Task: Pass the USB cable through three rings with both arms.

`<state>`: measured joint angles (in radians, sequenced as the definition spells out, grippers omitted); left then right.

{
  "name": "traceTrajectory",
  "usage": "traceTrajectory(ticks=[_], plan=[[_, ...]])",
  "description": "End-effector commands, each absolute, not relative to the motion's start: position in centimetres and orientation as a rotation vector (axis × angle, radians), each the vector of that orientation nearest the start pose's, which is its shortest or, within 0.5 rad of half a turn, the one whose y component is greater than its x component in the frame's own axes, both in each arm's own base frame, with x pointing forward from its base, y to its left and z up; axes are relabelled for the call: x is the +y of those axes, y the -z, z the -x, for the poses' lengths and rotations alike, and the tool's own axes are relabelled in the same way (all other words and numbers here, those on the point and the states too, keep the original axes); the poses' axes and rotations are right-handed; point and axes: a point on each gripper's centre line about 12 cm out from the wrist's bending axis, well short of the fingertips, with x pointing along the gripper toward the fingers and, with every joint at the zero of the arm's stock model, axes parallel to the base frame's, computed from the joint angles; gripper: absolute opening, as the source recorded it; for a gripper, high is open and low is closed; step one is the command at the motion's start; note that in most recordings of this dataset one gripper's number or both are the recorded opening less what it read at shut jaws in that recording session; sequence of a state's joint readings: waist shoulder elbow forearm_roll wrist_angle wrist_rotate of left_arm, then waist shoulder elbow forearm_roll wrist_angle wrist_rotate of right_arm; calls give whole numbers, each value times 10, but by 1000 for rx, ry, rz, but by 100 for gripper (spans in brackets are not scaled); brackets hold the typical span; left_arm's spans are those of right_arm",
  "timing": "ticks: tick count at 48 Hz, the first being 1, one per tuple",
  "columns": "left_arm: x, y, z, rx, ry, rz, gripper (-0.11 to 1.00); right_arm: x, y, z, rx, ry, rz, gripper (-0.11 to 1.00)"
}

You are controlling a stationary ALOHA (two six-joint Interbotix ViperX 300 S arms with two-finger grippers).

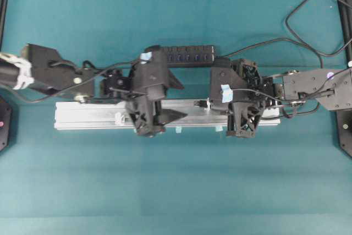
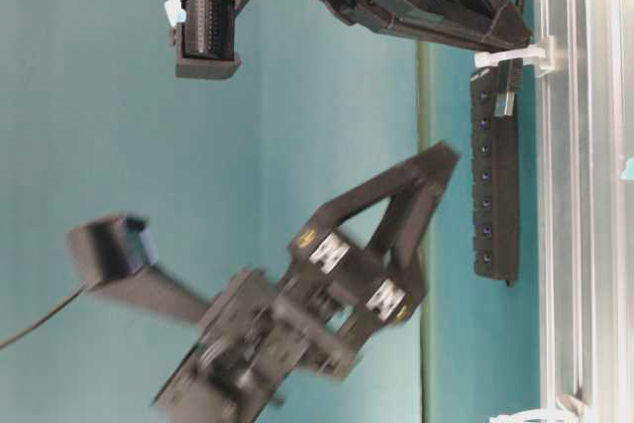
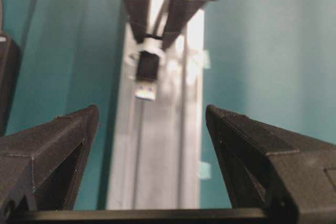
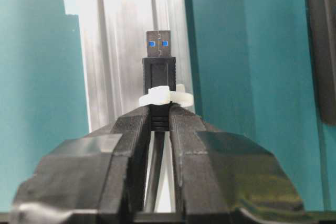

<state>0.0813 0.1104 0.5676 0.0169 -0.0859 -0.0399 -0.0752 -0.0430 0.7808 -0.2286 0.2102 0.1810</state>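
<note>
My right gripper (image 4: 160, 109) is shut on the USB cable just behind its black plug (image 4: 158, 69). The plug pokes through one whitish ring (image 4: 176, 96) on the silver rail (image 4: 115, 51), its metal tip clear of the ring. In the overhead view the right gripper (image 1: 211, 103) holds the plug (image 1: 201, 103) over the rail's middle. My left gripper (image 1: 185, 101) is open and empty, facing the plug (image 3: 147, 76) a short way off, jaws wide either side of the rail. Another ring (image 1: 119, 118) stands near the rail's left end. The third ring is hidden.
A black multi-port hub (image 1: 184, 54) lies behind the rail. The cable (image 1: 302, 23) loops off to the back right. Small pale-blue tape tabs (image 1: 219, 129) sit at the rail's front edge. Teal table lies in front of the rail.
</note>
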Motion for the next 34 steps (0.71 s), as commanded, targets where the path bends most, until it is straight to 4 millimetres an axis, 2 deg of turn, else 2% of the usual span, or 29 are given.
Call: traceTrajectory(ticks=[1,13,34], plan=[[34,-169,-437,559,-79,40,90,-30,-135,-339,927,88,29,-5],[27,-157,-460,571,-61,38,90,-29,-135,-339,924,88,24,-5],[27,-136,-460,614,-62,42,90,-29,-135,-339,924,87,24,-5]])
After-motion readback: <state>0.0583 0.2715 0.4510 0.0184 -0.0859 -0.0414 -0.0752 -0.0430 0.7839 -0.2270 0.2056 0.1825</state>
